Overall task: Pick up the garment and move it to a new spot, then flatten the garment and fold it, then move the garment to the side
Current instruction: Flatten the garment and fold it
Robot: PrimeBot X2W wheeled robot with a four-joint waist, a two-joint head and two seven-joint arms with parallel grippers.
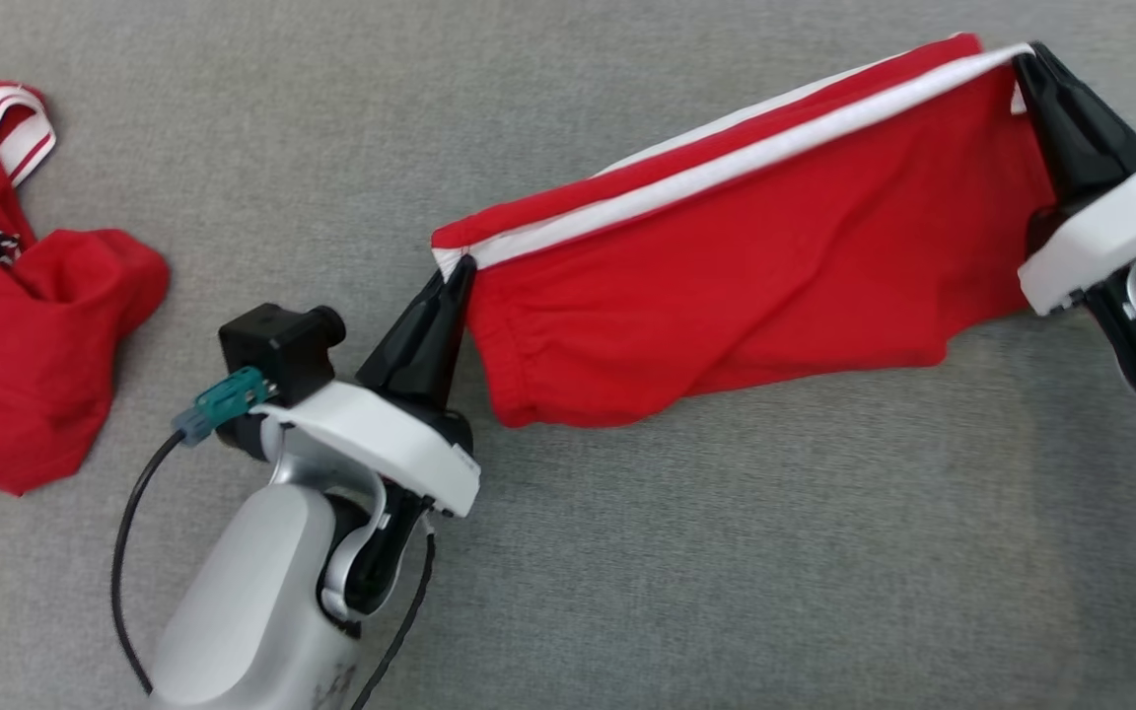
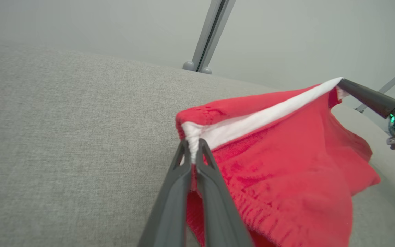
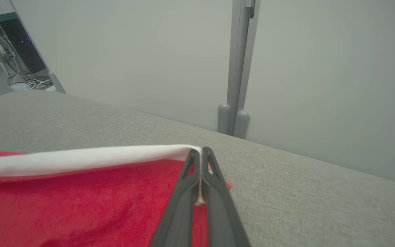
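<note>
- The red shorts (image 1: pixel 755 266) are held up over the grey fabric-covered worktop (image 1: pixel 726 552), stretched between the two arms. They are carried by the folded edge that bears a white stripe (image 1: pixel 726 173).
- The left pincer (image 1: pixel 460 271) has its fingers pressed together on the waistband corner, pinching the gathered white and red cloth at its tips.
- The right pincer (image 1: pixel 1027 59) is likewise closed tight on the opposite end of the stripe, with the white fabric caught between its fingertips.
- The held edge runs at a slant, and the right pincer's end lies nearer the worktop's far edge than the left pincer's end does.
- Below the stripe the red cloth hangs loose and wrinkled, and the elastic waistband sags beside the left pincer. Whether the lowest fold touches the worktop cannot be told.
- A second red garment (image 1: pixel 26 316) with white-trimmed openings lies crumpled toward the worktop's left side, well apart from the shorts.
- A grey upright post (image 3: pixel 240 51) stands against the pale wall beyond the worktop's far edge.
</note>
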